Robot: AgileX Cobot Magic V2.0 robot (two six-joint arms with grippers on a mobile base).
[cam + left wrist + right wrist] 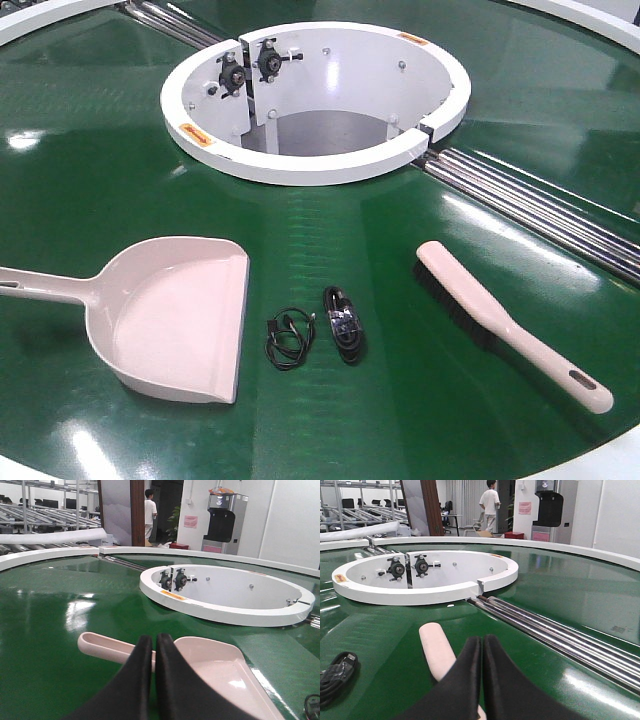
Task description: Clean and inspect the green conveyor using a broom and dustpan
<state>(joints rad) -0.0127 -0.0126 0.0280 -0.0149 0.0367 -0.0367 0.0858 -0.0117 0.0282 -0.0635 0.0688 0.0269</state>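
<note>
Jaws on both arms are pressed together and hold nothing, so open them before you descend. Your left gripper (153, 640) points level, short of the pale pink-beige plastic dustpan (175, 320), which lies to the near left of the white central ring (320, 168). Your right gripper (482, 641) points level, short of the pale pink-beige hand broom (505, 325) with black bristles, to the near right of that ring. Take each handle squarely. Two black coiled cables (345, 325) lie between the tools. The glossy dark-green conveyor (90, 150) mirrors the lights, and steel rollers (540, 205) run out from the ring's right. Beyond the ring, a person in white (490, 502) stands near metal racks (350, 510).
</note>
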